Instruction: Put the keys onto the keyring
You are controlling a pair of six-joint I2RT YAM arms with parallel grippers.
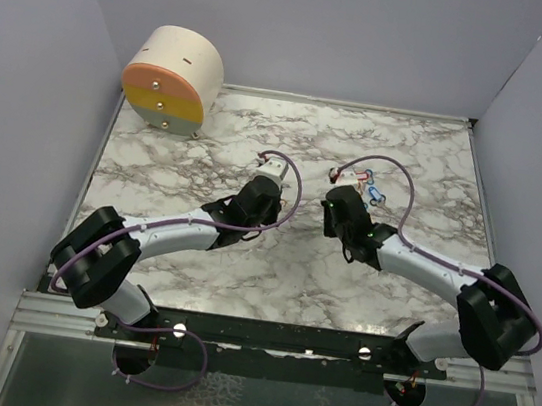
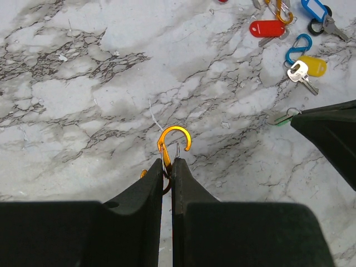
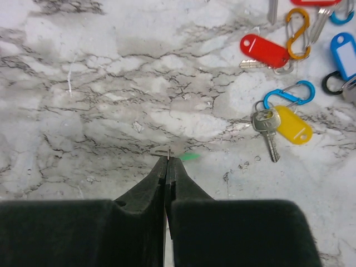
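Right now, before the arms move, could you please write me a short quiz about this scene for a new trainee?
1. True or false: the left gripper is shut on an orange clip.
2. Which tag lies nearest to the blue clip? A red, B yellow, C green.
3. Fill in: the tag showing at the tips of the right gripper is ____.
Key: 1 true. 2 B, the yellow tag. 3 green, on the green-tagged key.
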